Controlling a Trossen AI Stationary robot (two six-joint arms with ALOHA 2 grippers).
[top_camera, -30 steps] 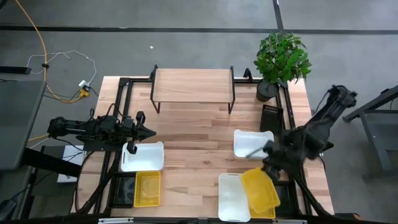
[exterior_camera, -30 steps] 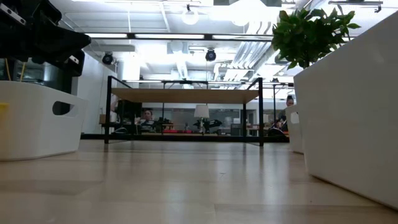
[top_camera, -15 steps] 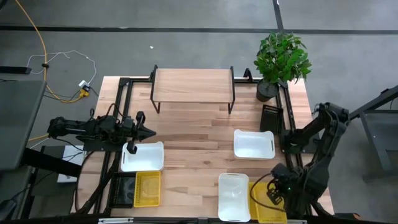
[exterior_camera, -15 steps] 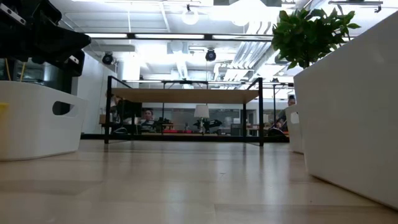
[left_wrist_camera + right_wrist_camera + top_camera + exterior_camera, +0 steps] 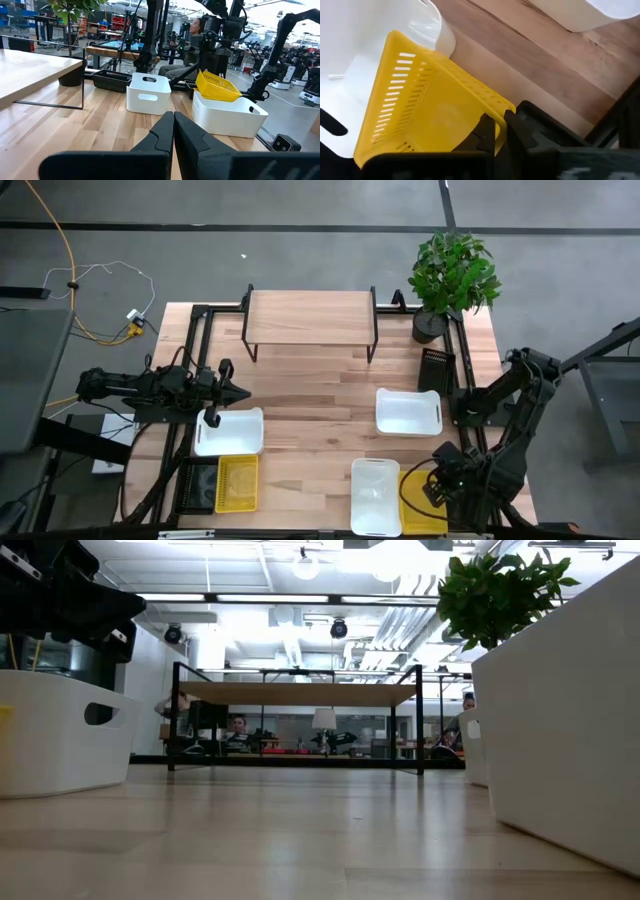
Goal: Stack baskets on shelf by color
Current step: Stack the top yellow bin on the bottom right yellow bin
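Observation:
The shelf stands at the table's far side, its top bare. My right gripper is at the near right corner, shut on a yellow basket that tilts beside and partly over a white basket. A second white basket sits farther back on the right. A third white basket and another yellow basket lie on the left. My left gripper is shut and hovers just beyond that left white basket, holding nothing. My right gripper holds the yellow basket by its rim on one wall, one finger inside the basket and one outside. It comes from above, slanting. The basket is tilted, its open side turned toward the white basket; whether it rests on that basket I cannot tell.
A potted plant and a black mesh basket stand at the far right. A black tray stands beside the left yellow basket at the near left corner. Bare wood lies between the shelf and the baskets. People show in the room behind.
My right arm has swung toward the table's near edge and down, carrying the yellow basket from in front of the right white basket to the near right corner beside the near white basket. The left arm has kept still.

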